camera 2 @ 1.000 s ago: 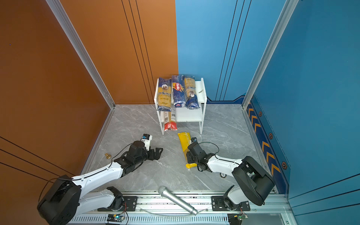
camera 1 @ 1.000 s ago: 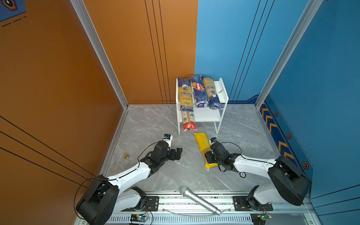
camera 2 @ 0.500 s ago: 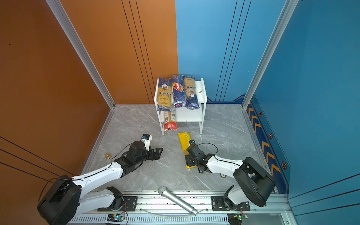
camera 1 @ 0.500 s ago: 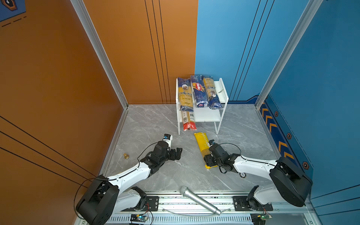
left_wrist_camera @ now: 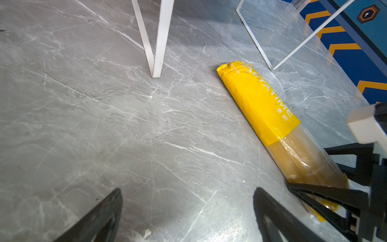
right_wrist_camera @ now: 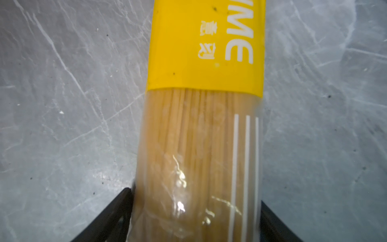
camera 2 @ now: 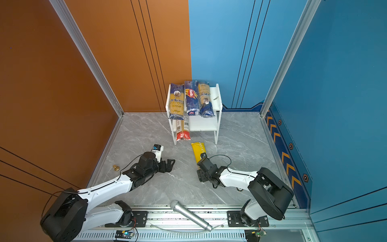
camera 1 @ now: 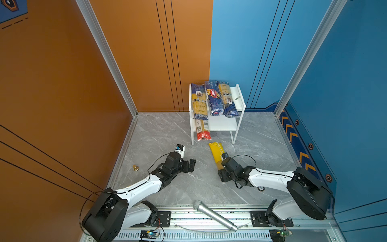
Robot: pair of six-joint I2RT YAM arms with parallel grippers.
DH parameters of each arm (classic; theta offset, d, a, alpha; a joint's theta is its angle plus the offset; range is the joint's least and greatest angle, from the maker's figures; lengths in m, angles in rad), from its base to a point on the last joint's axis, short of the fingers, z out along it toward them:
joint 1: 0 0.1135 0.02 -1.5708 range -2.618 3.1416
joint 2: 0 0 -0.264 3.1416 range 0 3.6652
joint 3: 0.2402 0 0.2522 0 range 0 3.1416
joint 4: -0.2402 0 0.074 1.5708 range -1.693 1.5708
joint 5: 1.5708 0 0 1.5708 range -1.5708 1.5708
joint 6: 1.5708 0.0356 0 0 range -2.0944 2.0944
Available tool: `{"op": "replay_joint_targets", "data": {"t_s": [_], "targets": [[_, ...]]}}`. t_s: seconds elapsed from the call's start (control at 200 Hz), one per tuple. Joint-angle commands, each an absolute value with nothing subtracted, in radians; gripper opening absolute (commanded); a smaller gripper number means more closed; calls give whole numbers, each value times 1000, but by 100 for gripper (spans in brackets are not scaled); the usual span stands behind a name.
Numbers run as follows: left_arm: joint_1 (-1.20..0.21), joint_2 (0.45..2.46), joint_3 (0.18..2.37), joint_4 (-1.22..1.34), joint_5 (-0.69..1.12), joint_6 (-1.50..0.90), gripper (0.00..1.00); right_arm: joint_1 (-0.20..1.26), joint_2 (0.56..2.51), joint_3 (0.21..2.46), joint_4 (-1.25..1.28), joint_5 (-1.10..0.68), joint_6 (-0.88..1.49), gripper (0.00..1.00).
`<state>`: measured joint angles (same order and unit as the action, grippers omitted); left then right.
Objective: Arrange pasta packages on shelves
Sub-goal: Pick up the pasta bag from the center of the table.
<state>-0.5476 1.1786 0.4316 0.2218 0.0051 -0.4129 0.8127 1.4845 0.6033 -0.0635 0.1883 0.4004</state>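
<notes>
The white shelves (camera 1: 222, 125) (camera 2: 216, 98) stand at the back. On the top board lie a blue-and-yellow ankara bag (camera 1: 199, 102), a dark blue Barilla bag (camera 1: 213, 98) and a second ankara bag (camera 1: 227, 99). A red-and-clear bag (camera 1: 202, 131) sticks out of the lower board. The yellow package (camera 1: 217, 153) (camera 2: 199, 150) (left_wrist_camera: 259, 102) (right_wrist_camera: 201, 117) lies on the floor before the rack. My right gripper (camera 1: 221, 173) (camera 2: 202, 175) (right_wrist_camera: 195, 196) is open, its jaws astride the bag's clear end. My left gripper (camera 1: 189, 165) (camera 2: 168, 165) (left_wrist_camera: 188, 191) is open and holds nothing, left of the bag.
A silver microphone (camera 1: 215, 215) lies across the front rail. A small brass object (camera 1: 135, 167) sits by the left wall. Orange and blue walls close in the grey marble floor. The rack's thin legs (left_wrist_camera: 156, 52) stand close ahead of the left gripper.
The right gripper's jaws have spread wider around the yellow package and the wrist has edged slightly left. The left arm and the bags have not moved.
</notes>
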Motion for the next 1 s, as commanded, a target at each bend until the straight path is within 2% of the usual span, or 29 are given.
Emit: {"op": "replay_joint_targets", "data": {"t_s": [0.0, 0.195, 0.34, 0.581, 0.771, 0.996], "targets": [[-538, 1178, 415, 238, 15, -422, 98, 818, 1542, 604, -78, 222, 391, 78], [-538, 1175, 416, 238, 13, -423, 98, 820, 1597, 612, -59, 216, 394, 69], [-538, 1177, 419, 238, 13, -423, 98, 823, 1611, 611, -57, 218, 402, 52], [-538, 1189, 429, 238, 19, -423, 98, 816, 1615, 612, -49, 189, 427, 34], [-539, 1192, 429, 239, 22, -423, 98, 800, 1594, 607, -35, 155, 449, 25], [-539, 1191, 429, 238, 20, -422, 98, 761, 1509, 598, -41, 109, 469, 18]]}}
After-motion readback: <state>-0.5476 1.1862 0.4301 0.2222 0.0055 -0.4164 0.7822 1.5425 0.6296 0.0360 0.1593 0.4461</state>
